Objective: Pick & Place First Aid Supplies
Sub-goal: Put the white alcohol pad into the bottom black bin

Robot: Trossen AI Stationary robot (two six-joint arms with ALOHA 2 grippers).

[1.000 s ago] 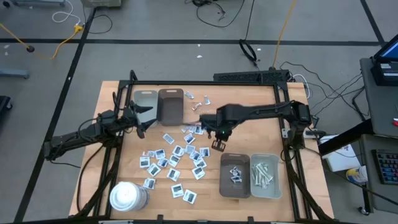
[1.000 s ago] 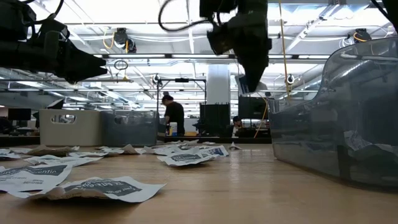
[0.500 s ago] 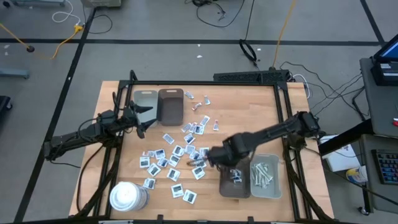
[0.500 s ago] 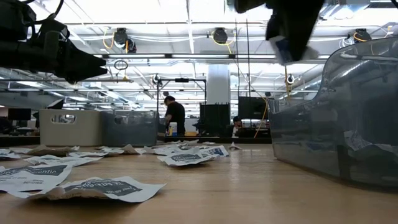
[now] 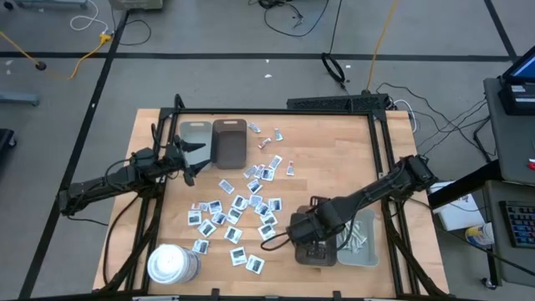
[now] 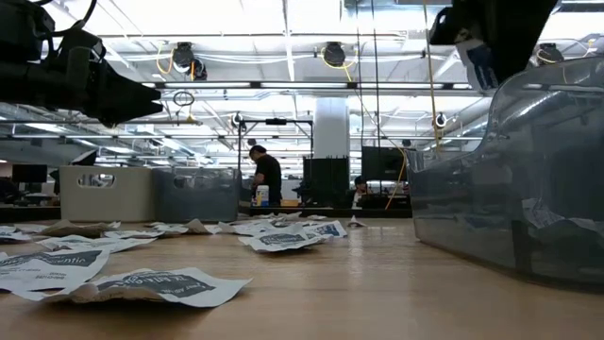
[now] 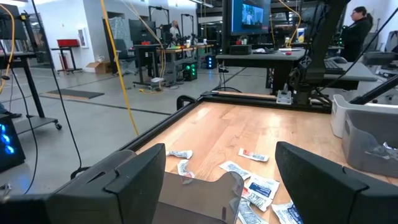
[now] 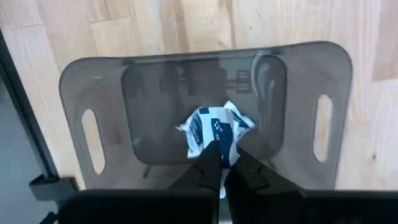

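Many small white packets with blue print [image 5: 238, 213] lie flat on the wooden table's middle; in the left wrist view, packets [image 7: 252, 186] lie just ahead. My right gripper [image 8: 224, 169] hangs above the brown tray [image 5: 304, 252] near the table's front right, shut on one packet [image 8: 214, 129]. The low view shows this gripper [image 6: 481, 47] high above the tray's wall [image 6: 510, 208]. My left gripper [image 5: 191, 159] waits open at the table's left, level and touching nothing; its two fingers [image 7: 134, 180] stand wide apart. My right gripper pinches one white, blue-printed packet by its edge [image 8: 221, 152] between its two fingertips. The fingers point straight down from above. The crumpled packet hangs below the fingers, lifted clear, over the inside of the brown tray [image 8: 155, 124].
A grey tray [image 5: 358, 238] with pale strips stands right of the brown one. Two more trays, grey [image 5: 196, 138] and brown [image 5: 229, 142], stand at the far left. A large white cylinder [image 5: 171, 264] stands at the near left corner. A person [image 6: 265, 175] stands in the room behind.
My right gripper, shut on the packet throughout, has swung from above the scattered packets toward the table's near edge and a little right, ending over the brown tray. It has rolled slightly about its downward axis. The packet has stayed lifted clear.
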